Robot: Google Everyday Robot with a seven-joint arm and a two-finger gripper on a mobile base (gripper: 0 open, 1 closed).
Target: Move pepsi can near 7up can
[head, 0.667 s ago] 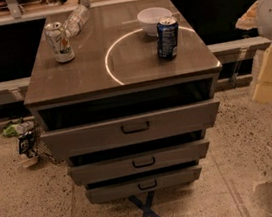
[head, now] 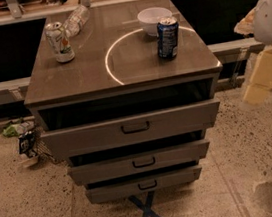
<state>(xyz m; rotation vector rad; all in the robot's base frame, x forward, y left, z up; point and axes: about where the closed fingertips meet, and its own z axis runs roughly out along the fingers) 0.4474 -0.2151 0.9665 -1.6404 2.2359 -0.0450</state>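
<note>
Dark blue with a silver top, the pepsi can (head: pixel 167 38) stood upright on the right side of the grey table (head: pixel 71 79). It sat on the edge of a bright ring of light (head: pixel 108 66), just in front of a white bowl (head: pixel 154 18). The 7up can (head: pixel 59 42) stood upright near the back left corner, well apart from the pepsi can, with a clear plastic bottle (head: pixel 77 21) lying just behind it. The pincer (head: pixel 261 80), a pale yellow piece below the white arm (head: pixel 270 16), hung off the table's right side, touching neither can. Whether it was apart or together could not be told. Three drawers (head: pixel 134 128) stood partly pulled out below the top, and a blue tape cross (head: pixel 148 212) marked the speckled floor (head: pixel 34 210).
</note>
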